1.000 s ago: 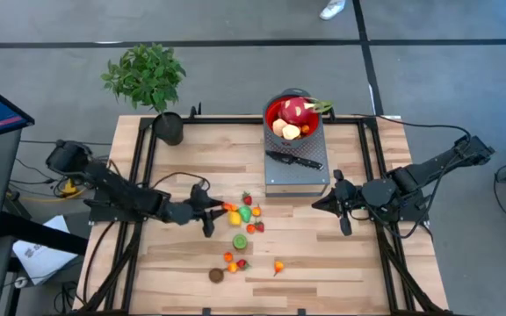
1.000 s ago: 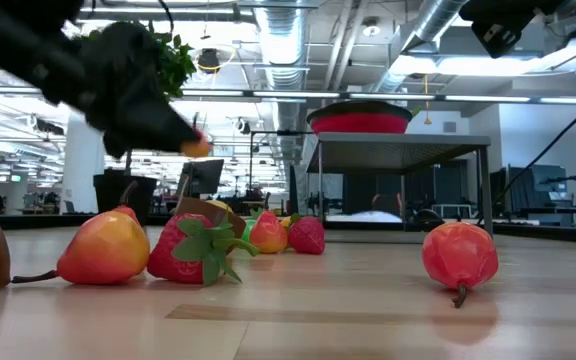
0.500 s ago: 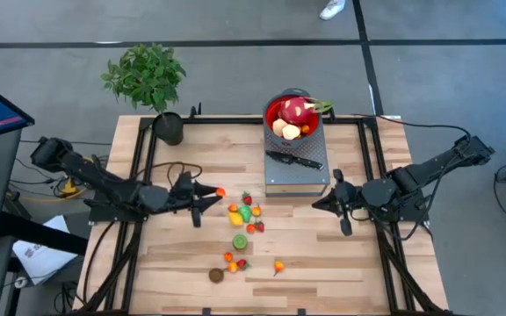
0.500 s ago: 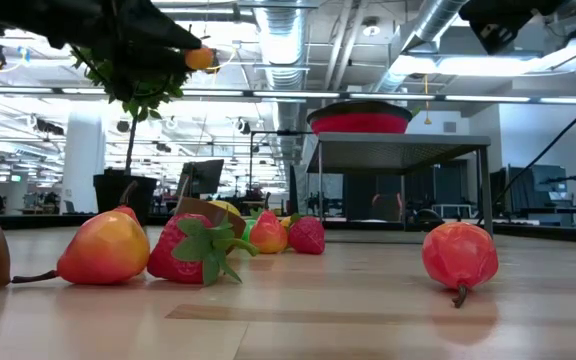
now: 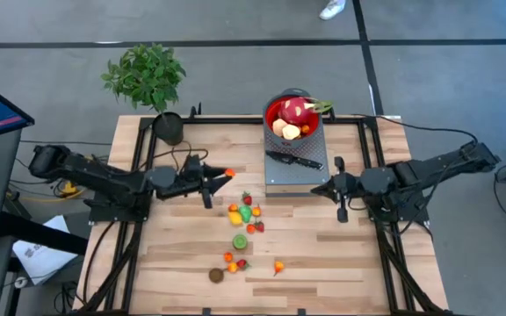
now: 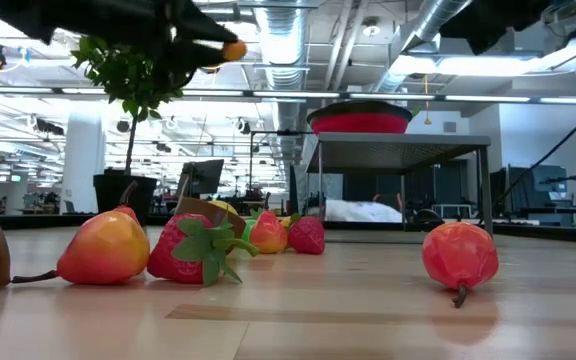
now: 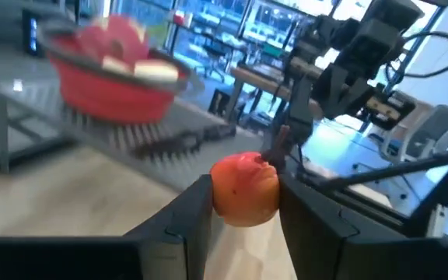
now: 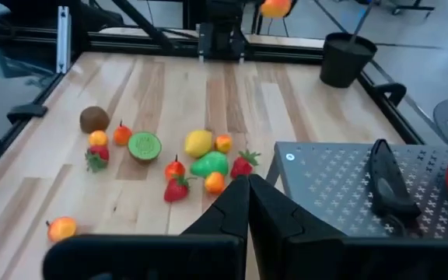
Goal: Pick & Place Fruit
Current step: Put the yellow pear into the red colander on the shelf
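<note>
Now my left gripper (image 5: 225,175) pinches a small orange fruit (image 5: 229,173), which over the last second has risen off the table and travelled to the back, toward the red bowl (image 5: 281,109) at upper centre. I read this as transport under way. The remaining fruits (image 5: 242,213) lie centre-frame. My right gripper (image 5: 338,189) moves toward the back, pressed together, right of centre.

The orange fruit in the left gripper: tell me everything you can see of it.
The small orange fruit is round, smooth and glossy like plastic, orange with a redder top. It sits clamped between the two dark fingers of the left gripper, one finger pressing on each side. It hangs in the air above the table, clear of the wood and of the other fruits, between the scattered pile and the grey stand with the red bowl.
</note>
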Action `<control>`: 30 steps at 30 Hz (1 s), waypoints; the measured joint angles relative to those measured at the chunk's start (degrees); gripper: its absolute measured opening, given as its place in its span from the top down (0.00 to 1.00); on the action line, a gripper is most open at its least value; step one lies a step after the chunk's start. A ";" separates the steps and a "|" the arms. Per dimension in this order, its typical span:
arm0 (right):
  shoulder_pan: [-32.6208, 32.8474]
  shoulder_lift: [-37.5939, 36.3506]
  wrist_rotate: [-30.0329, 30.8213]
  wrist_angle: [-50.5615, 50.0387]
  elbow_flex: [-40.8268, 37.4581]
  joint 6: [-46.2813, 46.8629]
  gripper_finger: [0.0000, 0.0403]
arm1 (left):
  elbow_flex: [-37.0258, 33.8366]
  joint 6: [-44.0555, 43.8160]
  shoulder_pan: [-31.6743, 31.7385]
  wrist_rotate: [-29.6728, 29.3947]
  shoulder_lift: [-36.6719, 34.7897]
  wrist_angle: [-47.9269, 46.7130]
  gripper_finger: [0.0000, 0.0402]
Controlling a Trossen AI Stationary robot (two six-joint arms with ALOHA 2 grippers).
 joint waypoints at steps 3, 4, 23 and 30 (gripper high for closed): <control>-2.93 -2.05 -3.22 -0.81 0.00 -1.56 1.00 | 3.03 2.53 2.78 1.82 1.60 -0.08 0.67; -3.85 -2.79 -3.71 -1.10 0.00 -2.34 1.00 | 4.01 3.10 3.80 2.44 2.16 -0.05 0.68; -18.81 -7.46 -6.44 -5.62 0.00 -12.53 1.00 | 22.60 7.37 17.45 8.38 20.99 0.35 0.69; -21.57 -7.58 -6.47 -6.03 0.00 -12.86 1.00 | 28.56 10.08 18.42 8.40 26.00 0.65 0.69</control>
